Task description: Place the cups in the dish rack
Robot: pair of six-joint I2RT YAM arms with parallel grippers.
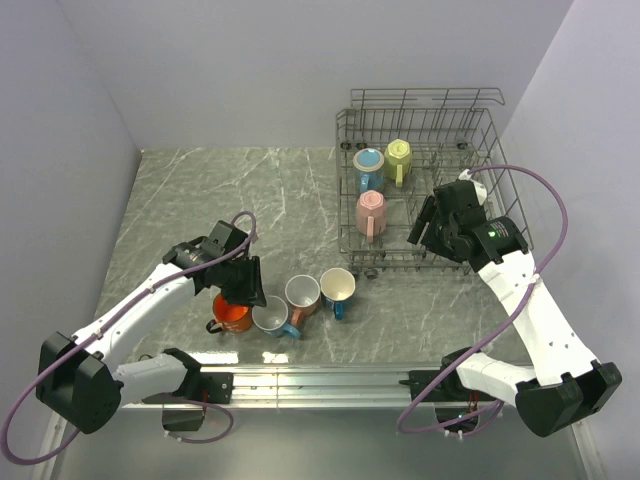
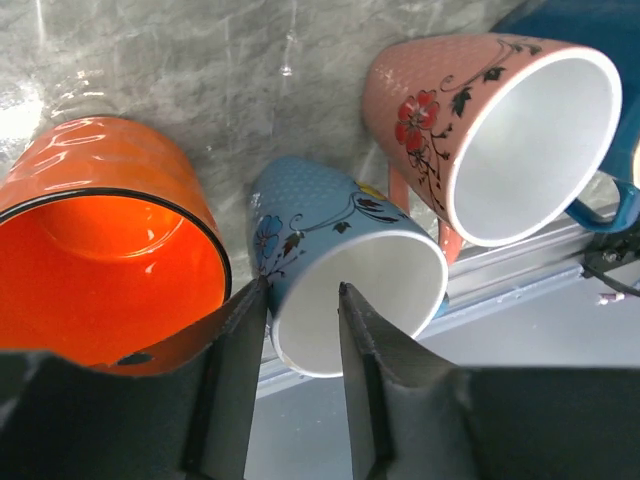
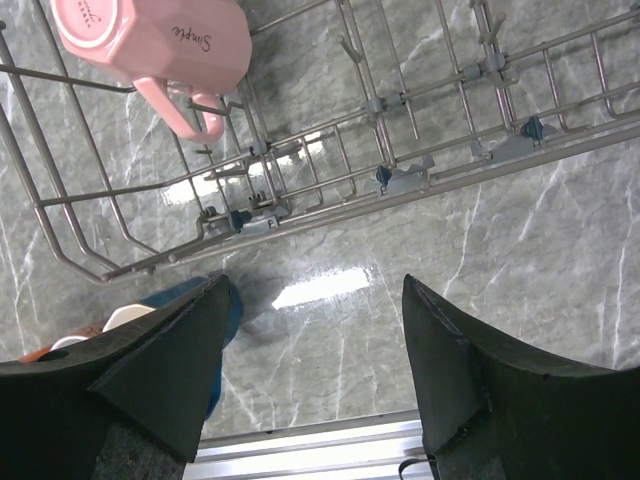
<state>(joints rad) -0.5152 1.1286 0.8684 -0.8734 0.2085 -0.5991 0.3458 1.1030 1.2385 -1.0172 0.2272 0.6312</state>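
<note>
Left pincer [image 2: 300,290] sits closest to the lens, its fingers apart and straddling the rim of a light blue cup [image 2: 320,225]. One finger stands outside the wall and the other inside the white mouth, with a gap showing, so the pincer is not clamped. The outer finger also touches an orange cup [image 2: 100,170], which crowds that side.

Count of cups: seven.
- Four stand mouth-up on the table [image 1: 200,200], in a close row near its front edge. They are the orange one, the light blue one, a salmon cup [image 2: 430,110] and a dark blue cup [image 1: 337,287].
- Three sit inside the dish rack [image 1: 450,130] at the far right of the table. They are a second light blue cup [image 1: 368,163], a yellow-green cup [image 1: 398,155] just beside it, and a pink cup [image 3: 160,35] nearer the front.

Right pincer [image 3: 312,290] hangs over the rack's near wire wall, fingers wide apart and holding nothing. Bare marbled table shows between the fingers.

Surroundings: there is one rack with upright tines and tall wire sides. A metal rail [image 1: 320,378] runs along the table's near edge, and a purple cable [image 1: 563,225] loops off the right arm.

Markings: the pink cup's side carries a script word that appears to read "Simple". Its base print is too small to read. The light blue and salmon cups on the table carry a floral pattern — blue flower on the light blue one, red on the salmon one, dark leaves.
</note>
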